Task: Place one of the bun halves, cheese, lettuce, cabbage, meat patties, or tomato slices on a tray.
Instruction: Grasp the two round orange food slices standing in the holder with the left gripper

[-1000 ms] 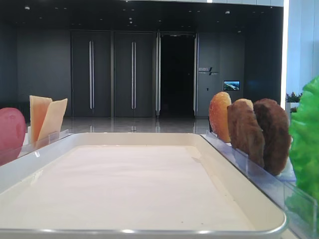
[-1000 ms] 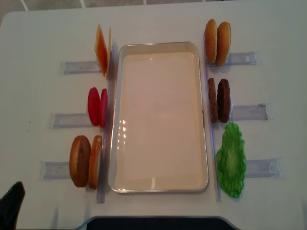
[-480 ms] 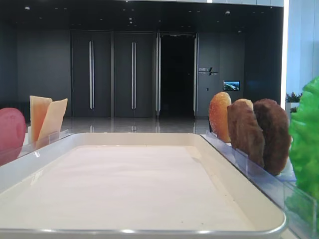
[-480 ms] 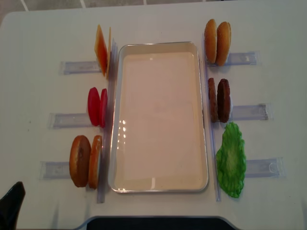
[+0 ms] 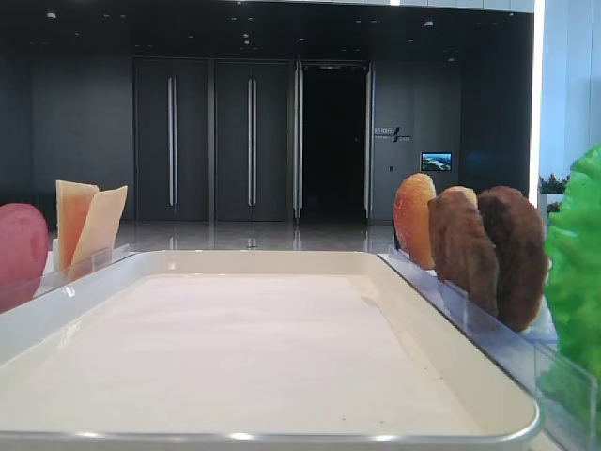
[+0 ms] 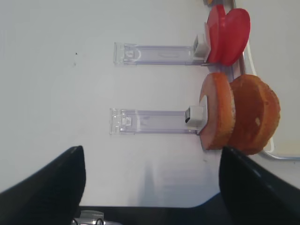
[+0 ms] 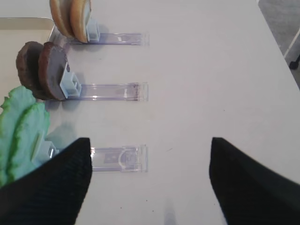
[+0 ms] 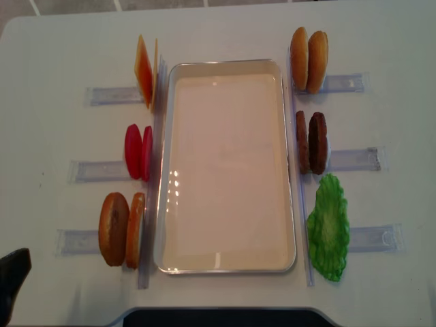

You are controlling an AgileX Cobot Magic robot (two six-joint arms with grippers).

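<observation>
The tray (image 8: 227, 165) lies bare in the middle of the bench (image 8: 54, 54), with food standing in clear racks (image 8: 351, 159) along both long sides. The bun halves (image 6: 239, 116) stand beyond the left fingers (image 6: 51, 183), well apart from them, beside the tomato slices (image 6: 228, 33). The lettuce (image 7: 21, 131) sits well apart from the right fingers (image 7: 54, 183), near the meat patties (image 7: 44, 70). Both pairs of fingers are cut off by the picture edges. Each is spread wide, holding and touching nothing.

Black, textured claw (image 7: 150, 183) fingers (image 7: 51, 187)
</observation>
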